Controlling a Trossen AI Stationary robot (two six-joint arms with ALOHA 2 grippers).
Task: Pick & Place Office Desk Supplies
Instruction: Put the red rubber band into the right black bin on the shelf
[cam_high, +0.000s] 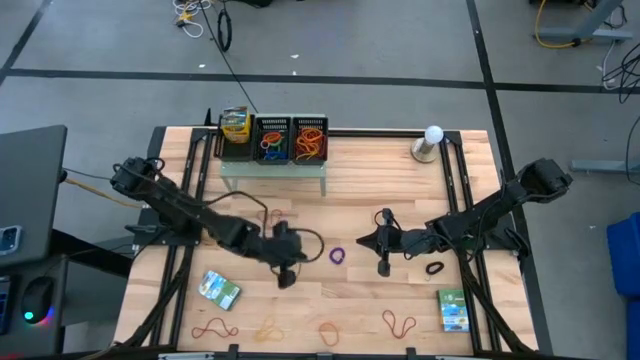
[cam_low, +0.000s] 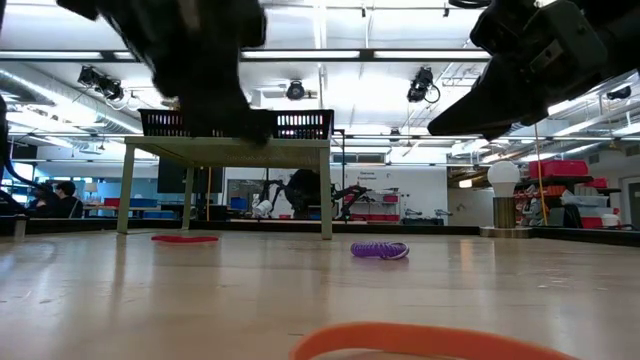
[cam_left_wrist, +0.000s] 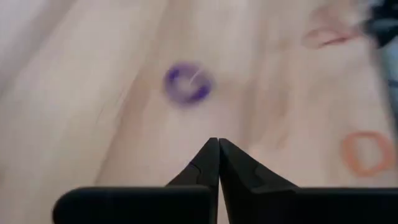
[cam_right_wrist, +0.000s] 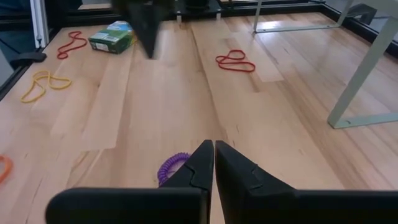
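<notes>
While one purple band (cam_high: 337, 256) lies at frame centre between two packets (cam_high: 219, 290), the left gripper (cam_high: 287, 277) and right gripper (cam_high: 384, 266) hover, fingers pressed together, empty.

The desk (cam_high: 360, 205) is pale wood planking with a smooth, slightly satin finish and visible grain. The purple loop (cam_right_wrist: 170, 167) looks like coiled, ribbed plastic, the red rubber band (cam_right_wrist: 235, 61) thin and matt. Both pincers' fingers (cam_left_wrist: 205, 171) are matt black plastic. The green packet (cam_high: 219, 290) looks like glossy printed paper.
</notes>
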